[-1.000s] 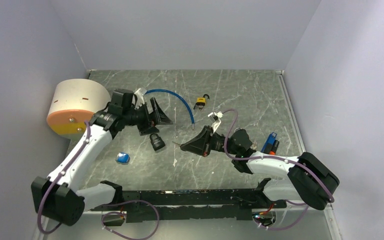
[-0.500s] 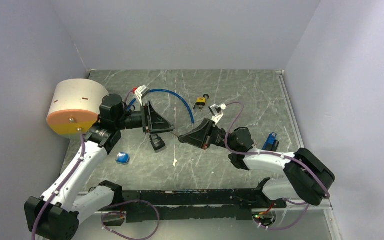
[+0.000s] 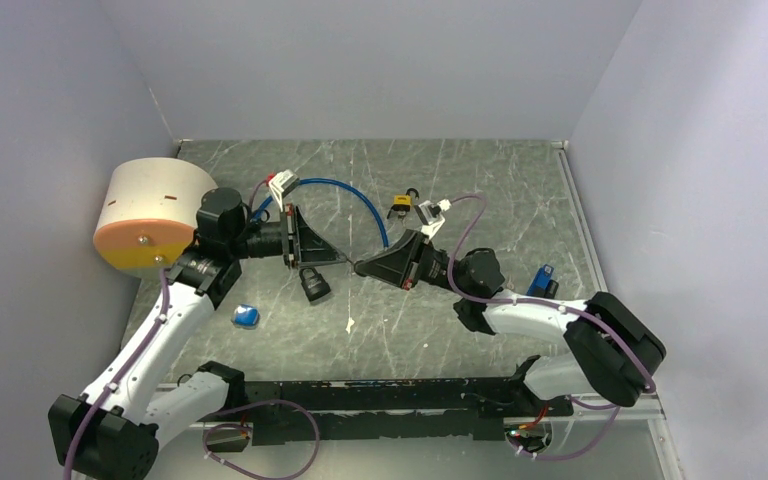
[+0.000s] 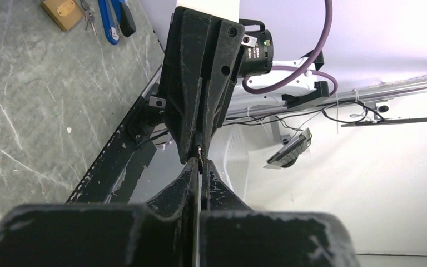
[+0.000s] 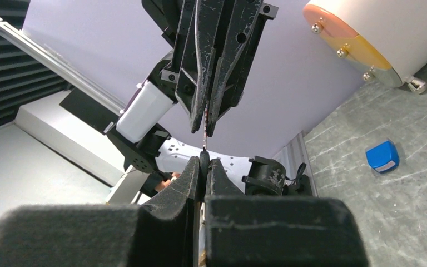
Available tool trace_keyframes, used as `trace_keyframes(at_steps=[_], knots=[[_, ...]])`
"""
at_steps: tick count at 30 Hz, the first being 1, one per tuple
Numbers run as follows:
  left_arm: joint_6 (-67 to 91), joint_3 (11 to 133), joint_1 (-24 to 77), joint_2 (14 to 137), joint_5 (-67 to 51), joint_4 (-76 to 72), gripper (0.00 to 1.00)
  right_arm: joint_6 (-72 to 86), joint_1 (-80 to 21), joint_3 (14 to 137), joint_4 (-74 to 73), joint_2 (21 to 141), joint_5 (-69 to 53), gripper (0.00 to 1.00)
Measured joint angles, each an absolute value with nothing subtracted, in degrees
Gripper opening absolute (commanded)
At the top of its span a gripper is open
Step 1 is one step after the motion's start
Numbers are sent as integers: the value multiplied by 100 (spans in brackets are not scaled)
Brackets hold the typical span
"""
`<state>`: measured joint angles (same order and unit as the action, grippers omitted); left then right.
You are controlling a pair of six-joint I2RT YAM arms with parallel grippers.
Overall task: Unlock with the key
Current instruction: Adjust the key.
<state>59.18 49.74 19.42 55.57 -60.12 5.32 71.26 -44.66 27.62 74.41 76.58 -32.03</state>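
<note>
**Key (image 5: 205, 123) held in mid-air, tip to tip**

The left gripper (image 3: 341, 260) and the right gripper (image 3: 363, 268) are brought nose to nose over the middle of the table (image 3: 480, 180). Both pairs of fingers are pressed together. In the right wrist view, the key is seen as a thin sliver pinched between the left fingers, its lower end meeting the tips of the right fingers. The black padlock (image 3: 313, 285) is seen on the table just beside the left gripper, apart from the key. A brass padlock (image 3: 401, 206) is seen further back, next to a blue cable (image 3: 345, 187). A white drum (image 3: 150, 205) is placed at the left edge, with a small blue block (image 3: 246, 316) lying near it.
</note>
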Motion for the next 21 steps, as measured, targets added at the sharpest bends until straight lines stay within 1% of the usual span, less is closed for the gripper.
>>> trace_keyframes(at_steps=[4,5,6,8,9,10,11,15,21], knots=[[5870,5006,1920,5610,-6003,526,3,7161,-4460,2812,7321,7658,-3221,0],[5850,5017,1920,5629,-5996,526,3,7161,-4447,2825,7286,7655,-3232,3],[5817,5028,1920,5649,-5990,523,2,7164,-4431,2838,7249,7655,-3247,9],[5806,5037,1918,5677,-5990,493,2,7177,-4416,2858,7201,7647,-3269,31],[5806,5037,1918,5688,-5992,469,3,7196,-4407,2867,7188,7640,-3288,41],[5811,5037,1922,5704,-5999,451,2,7218,-4407,2893,7159,7638,-3315,46],[5800,5041,1933,5723,-6018,427,3,7253,-4405,2910,7131,7634,-3328,49],[5566,5164,1959,5806,-6141,589,3,7325,-4320,2915,7000,7570,-3395,51],[4652,5859,1959,6165,-6508,1581,2,7137,-3988,3002,6425,7251,-4016,52]])
